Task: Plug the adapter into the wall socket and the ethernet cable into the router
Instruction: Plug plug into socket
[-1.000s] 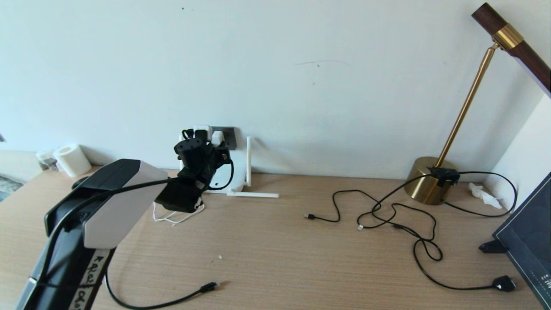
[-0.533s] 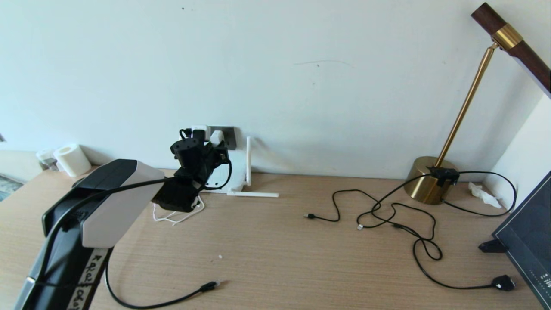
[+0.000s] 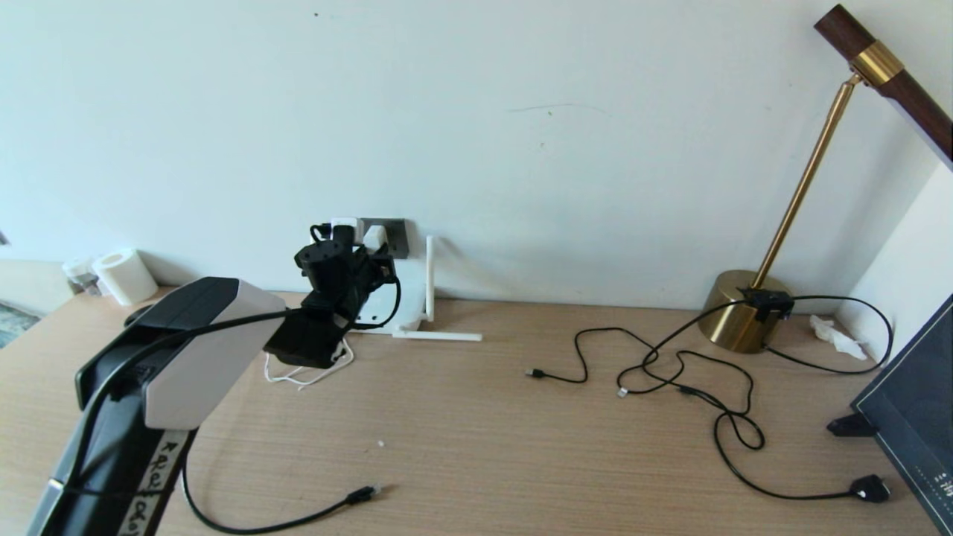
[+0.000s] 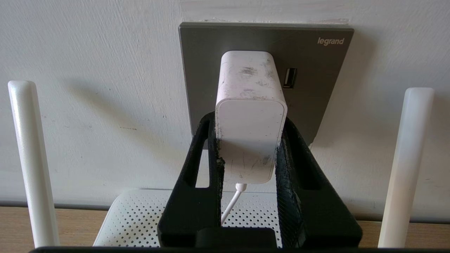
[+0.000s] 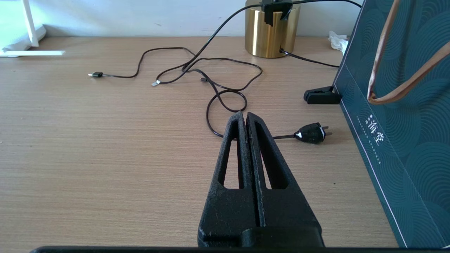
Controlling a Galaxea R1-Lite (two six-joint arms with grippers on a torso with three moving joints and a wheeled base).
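Adapter (image 4: 250,116) between left pincer (image 4: 250,140) fingers

brass lamp (image 3: 744,309), tissue roll (image 3: 125,277), dark bag (image 5: 404,140)

Wooden desk (image 3: 476,417), router (image 3: 387,309), ethernet cable (image 3: 298,517), black cords (image 3: 670,372), brass lamp base (image 3: 741,313)

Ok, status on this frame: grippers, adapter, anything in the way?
Left gripper shut on adapter, pressed against wall socket. Right gripper shut, empty, over desk. Ethernet cable loose on desk. Nothing blocking.
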